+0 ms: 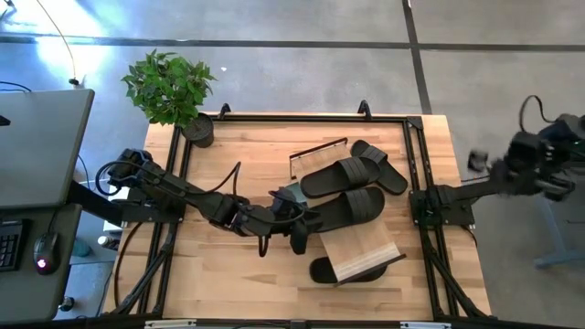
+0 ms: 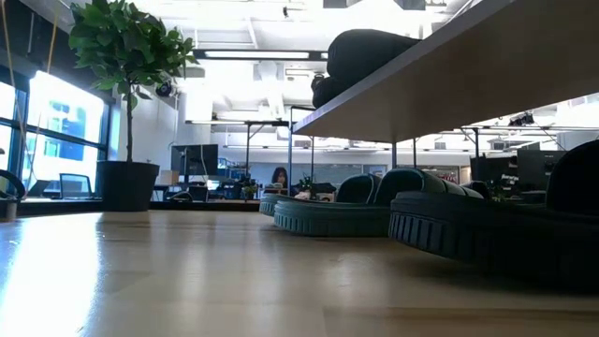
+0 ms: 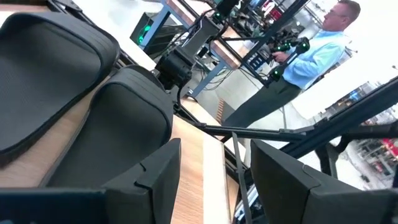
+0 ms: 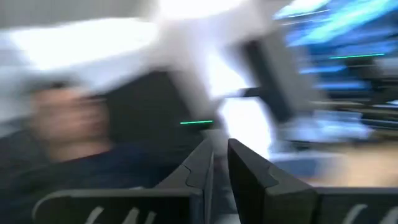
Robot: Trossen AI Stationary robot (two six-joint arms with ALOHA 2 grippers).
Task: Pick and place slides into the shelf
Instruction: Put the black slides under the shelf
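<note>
Room behind table: a person shows past the left end effector, released.

The wooden table carries black slides, the shelf and a potted plant.

Gray floor with dark lines. Big windows on one side, bright. Long lights up on the ceiling. Desks far back.

A potted plant stands at the table's corner.
</note>
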